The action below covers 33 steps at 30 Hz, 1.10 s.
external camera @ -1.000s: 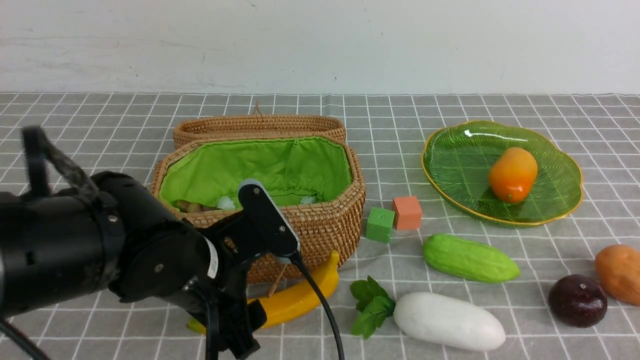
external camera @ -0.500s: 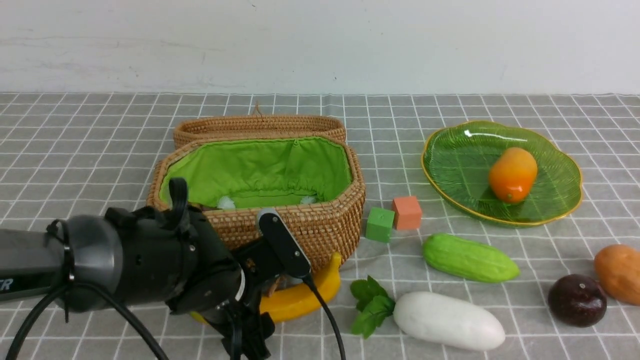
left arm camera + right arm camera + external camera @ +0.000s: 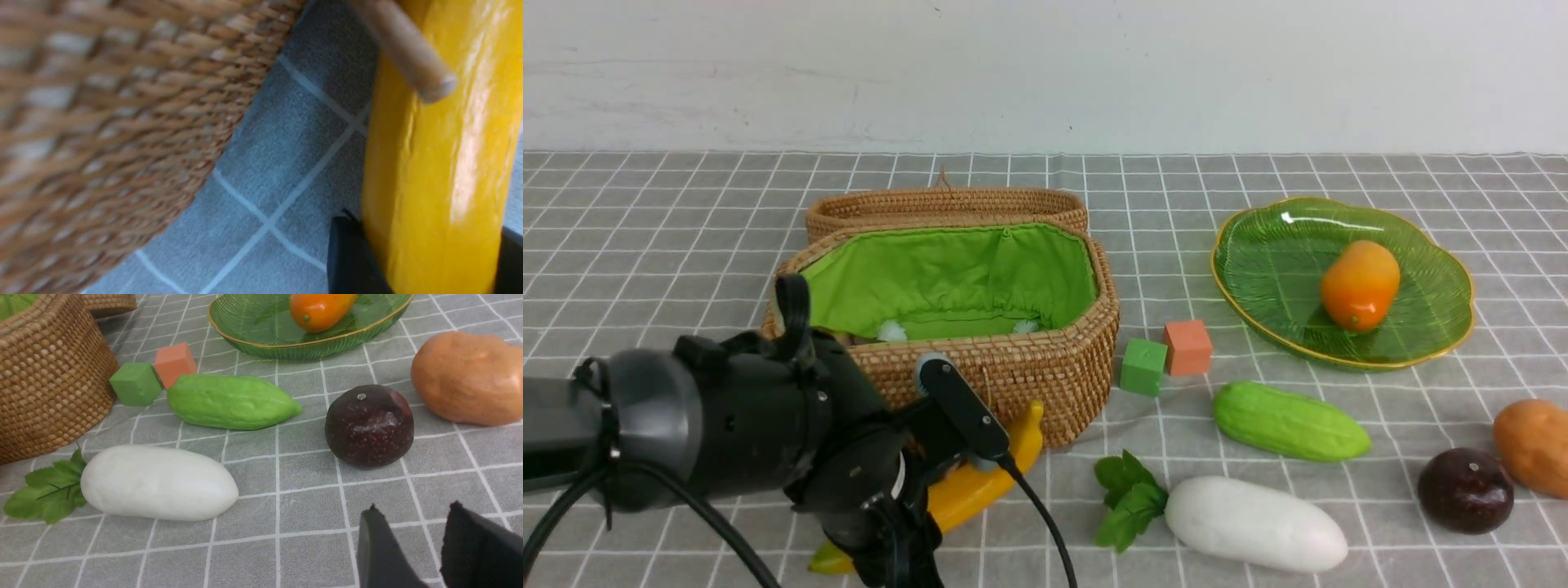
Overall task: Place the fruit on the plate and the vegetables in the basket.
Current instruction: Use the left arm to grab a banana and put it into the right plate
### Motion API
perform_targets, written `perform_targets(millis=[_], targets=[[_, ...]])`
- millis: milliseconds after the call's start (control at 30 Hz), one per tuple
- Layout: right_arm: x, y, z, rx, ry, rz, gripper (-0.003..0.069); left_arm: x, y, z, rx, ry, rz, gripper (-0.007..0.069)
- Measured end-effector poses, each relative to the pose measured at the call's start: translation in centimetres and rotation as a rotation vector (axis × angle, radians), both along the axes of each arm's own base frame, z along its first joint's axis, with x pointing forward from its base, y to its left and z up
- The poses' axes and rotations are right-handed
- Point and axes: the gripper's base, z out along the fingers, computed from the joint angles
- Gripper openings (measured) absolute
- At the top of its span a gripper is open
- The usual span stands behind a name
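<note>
The banana (image 3: 970, 492) has shifted leftward as the left pincer (image 3: 429, 257) clamps it, seemingly snugly. Next, carry it to the plate (image 3: 1274, 245); the right pincer (image 3: 413, 508) sits narrowly parted, empty.

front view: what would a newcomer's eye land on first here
The bulky black left arm fills the near left corner, its end effector gripping the yellow banana at the foot of the wicker basket. That basket's bright green lining glows at centre, and at the far right an orange mango sits on the green glass plate.
</note>
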Motion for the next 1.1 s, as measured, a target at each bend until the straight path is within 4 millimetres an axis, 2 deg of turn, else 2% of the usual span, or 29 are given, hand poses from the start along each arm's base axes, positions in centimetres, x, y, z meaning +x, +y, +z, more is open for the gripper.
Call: perform_targets(millis=[133,267,300,400,767,1100], targets=[[0.0,0.0,0.0,0.000,0.000,0.000,0.0240,-0.3,0.2,1.4,-0.021,-0.028,0.007,0.0326],[0.0,0.0,0.0,0.000,0.000,0.000,0.0240,-1.3,0.8,3.7,-0.034,-0.043,-0.014,0.0326],[0.0,0.0,0.0,0.000,0.000,0.000,0.0240,-1.3,0.8,3.7,-0.035,-0.041,-0.017,0.0326],[0.0,0.0,0.0,0.000,0.000,0.000,0.0240,-2.9,1.3,5.3,-0.041,0.021,-0.073,0.0326],[0.0,0.0,0.0,0.000,-0.001,0.000,0.0240,-5.4,1.1,7.7,-0.191,0.098,-0.137,0.0326],[0.0,0.0,0.0,0.000,-0.001,0.000,0.0240,-5.9,0.3,8.1,-0.301,0.148,-0.103,0.0326]])
